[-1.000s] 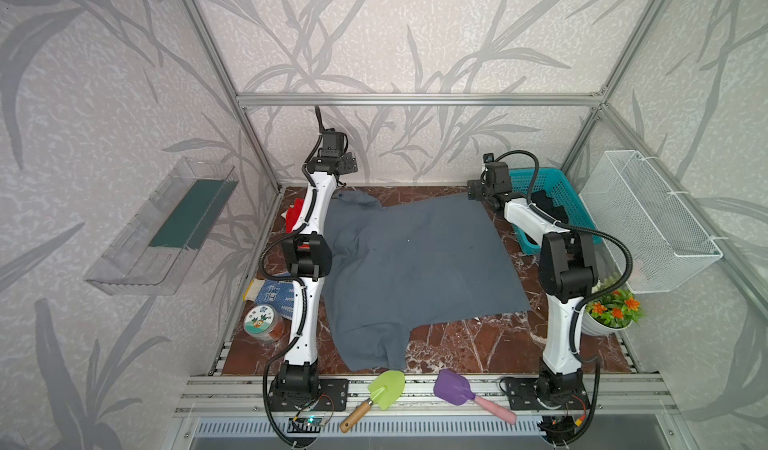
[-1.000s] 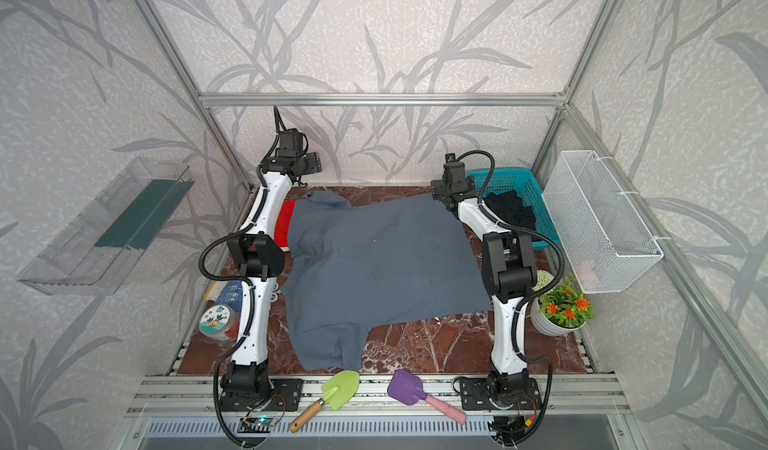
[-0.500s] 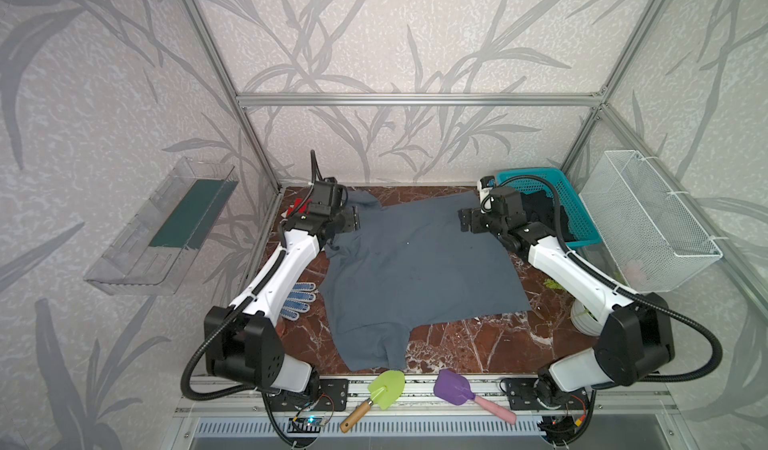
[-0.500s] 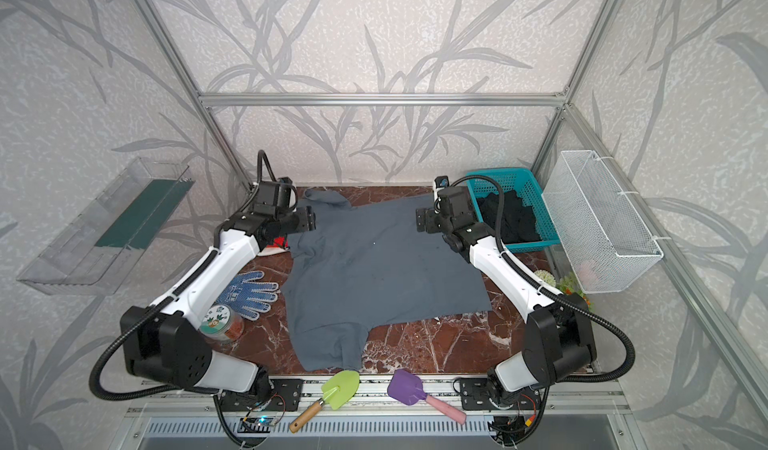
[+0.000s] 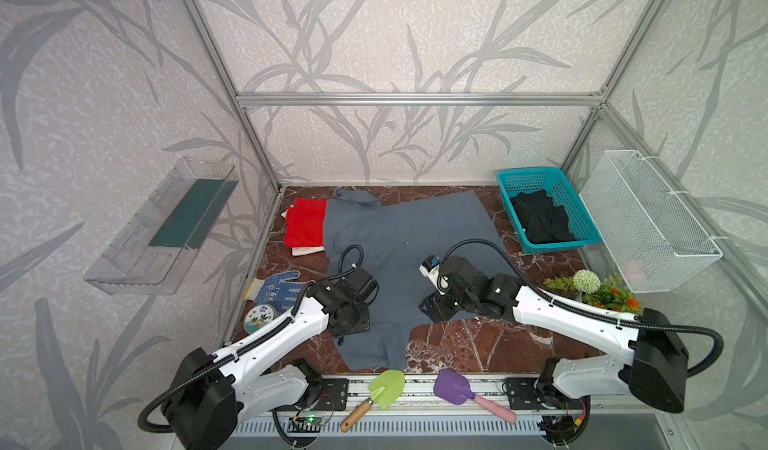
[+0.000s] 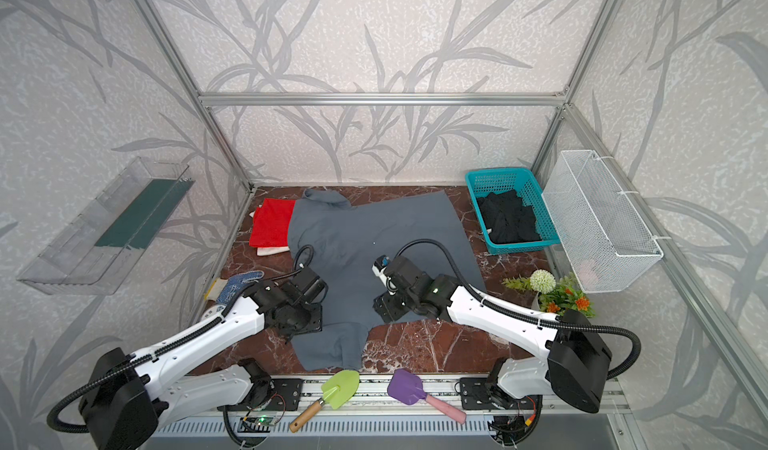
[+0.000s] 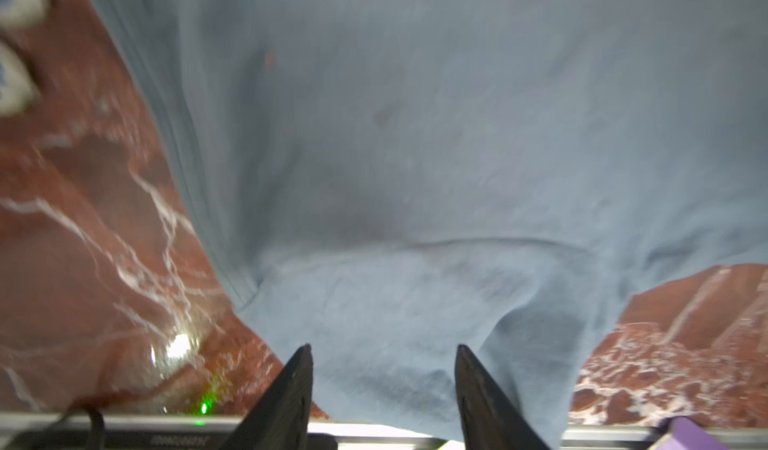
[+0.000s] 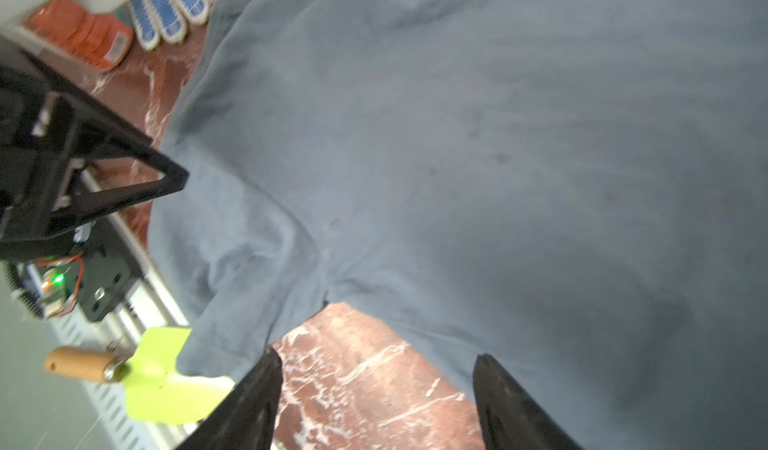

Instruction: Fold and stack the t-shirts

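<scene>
A slate grey-blue t-shirt (image 5: 407, 236) (image 6: 374, 228) lies spread on the marble table, one sleeve toward the front rail. At the back left a folded red t-shirt (image 5: 305, 228) is partly covered by its edge. The black t-shirt (image 5: 540, 219) sits crumpled in a teal basket (image 5: 532, 172). My left gripper (image 5: 351, 323) (image 7: 382, 348) hovers open over the near sleeve's cloth (image 7: 374, 302). My right gripper (image 5: 434, 309) (image 8: 376, 354) is open above bare marble at the shirt's armpit corner (image 8: 328, 298). Nothing is between either pair of fingers.
A dotted work glove (image 5: 278, 288) and a round tin (image 5: 259, 319) lie left of the shirt. On the front rail rest a green trowel (image 5: 386, 385) and a purple scoop (image 5: 453, 385). Flowers (image 5: 594, 290) and a wire basket (image 5: 648, 223) are at the right.
Both arms swung from the shirt's far edge down to its near side and lowered over the cloth. Both sets of jaws have narrowed.
</scene>
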Available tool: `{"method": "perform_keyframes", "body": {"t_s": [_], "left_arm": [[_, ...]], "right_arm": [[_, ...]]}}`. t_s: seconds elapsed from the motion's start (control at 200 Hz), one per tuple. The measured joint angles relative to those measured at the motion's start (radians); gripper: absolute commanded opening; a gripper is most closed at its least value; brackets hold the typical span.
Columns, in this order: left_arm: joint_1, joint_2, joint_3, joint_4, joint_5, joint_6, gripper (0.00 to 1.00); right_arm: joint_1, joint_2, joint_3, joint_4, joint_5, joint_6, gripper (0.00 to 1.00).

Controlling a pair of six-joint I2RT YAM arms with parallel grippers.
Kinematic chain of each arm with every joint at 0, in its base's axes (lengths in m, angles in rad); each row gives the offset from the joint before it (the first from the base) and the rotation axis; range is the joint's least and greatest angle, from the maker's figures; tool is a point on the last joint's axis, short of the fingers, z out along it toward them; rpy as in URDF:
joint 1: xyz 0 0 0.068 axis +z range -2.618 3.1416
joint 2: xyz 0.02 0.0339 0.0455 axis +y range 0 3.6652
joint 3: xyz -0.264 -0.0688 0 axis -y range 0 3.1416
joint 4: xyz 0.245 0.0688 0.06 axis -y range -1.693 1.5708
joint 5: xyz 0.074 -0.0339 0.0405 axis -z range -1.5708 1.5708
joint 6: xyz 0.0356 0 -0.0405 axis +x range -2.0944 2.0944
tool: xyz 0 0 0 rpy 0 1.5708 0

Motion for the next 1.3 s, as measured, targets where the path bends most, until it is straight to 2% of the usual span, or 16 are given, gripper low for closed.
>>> {"method": "perform_keyframes", "body": {"t_s": [0.16,0.475,0.635,0.765,0.865,0.95,1.04,1.175,1.299], "left_arm": [[-0.023,0.007,-0.109,0.028,-0.009,-0.086,0.55],[-0.038,0.058,-0.167,0.234,-0.049,-0.100,0.59],[-0.029,0.176,-0.105,0.337,-0.109,-0.033,0.63],[0.008,0.283,-0.024,0.423,-0.104,0.055,0.63],[0.025,0.297,0.011,0.451,-0.098,0.105,0.63],[0.031,0.262,0.019,0.468,-0.088,0.131,0.63],[0.029,0.163,0.003,0.473,-0.084,0.139,0.64],[0.028,-0.043,-0.043,0.415,-0.100,0.122,0.65],[0.028,-0.177,-0.079,0.341,-0.132,0.095,0.65]], "right_arm": [[0.089,0.085,-0.003,0.002,-0.038,0.053,0.72],[0.063,0.111,0.055,-0.045,0.025,0.132,0.74],[0.010,0.110,0.104,-0.098,0.051,0.164,0.74],[-0.008,0.094,0.104,-0.137,0.076,0.208,0.74],[-0.006,0.029,0.072,-0.144,0.089,0.240,0.73],[-0.006,-0.043,0.025,-0.142,0.092,0.258,0.73],[0.003,-0.086,-0.006,-0.146,0.093,0.261,0.73],[0.050,-0.067,-0.008,-0.146,0.097,0.247,0.72],[0.108,-0.012,-0.007,-0.134,0.079,0.222,0.72]]}}
